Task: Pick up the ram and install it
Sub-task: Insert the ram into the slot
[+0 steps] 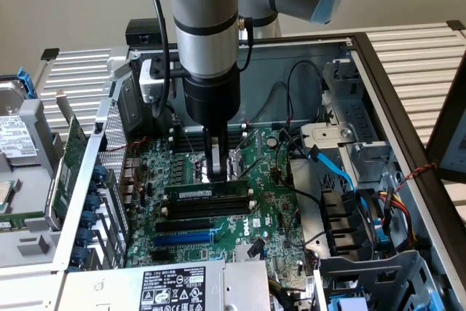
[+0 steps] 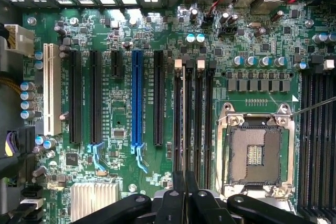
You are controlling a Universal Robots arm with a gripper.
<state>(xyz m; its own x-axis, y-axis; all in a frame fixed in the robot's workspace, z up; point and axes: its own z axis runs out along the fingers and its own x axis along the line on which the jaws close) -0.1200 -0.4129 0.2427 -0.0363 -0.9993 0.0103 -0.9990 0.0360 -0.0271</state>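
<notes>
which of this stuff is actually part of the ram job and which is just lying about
Part of the job:
- ram, held just above a slot beside the CPU socket
- gripper, jaws shut on the ram
- empty memory slots next to it

Just lying about:
- CPU socket
- blue expansion slot
- blue SATA cable
- hard drive

Gripper (image 1: pixel 210 174) holds ram between its jaws; ram hangs on edge above empty black slots (image 1: pixel 211 210) on motherboard (image 1: pixel 273 202).
</notes>
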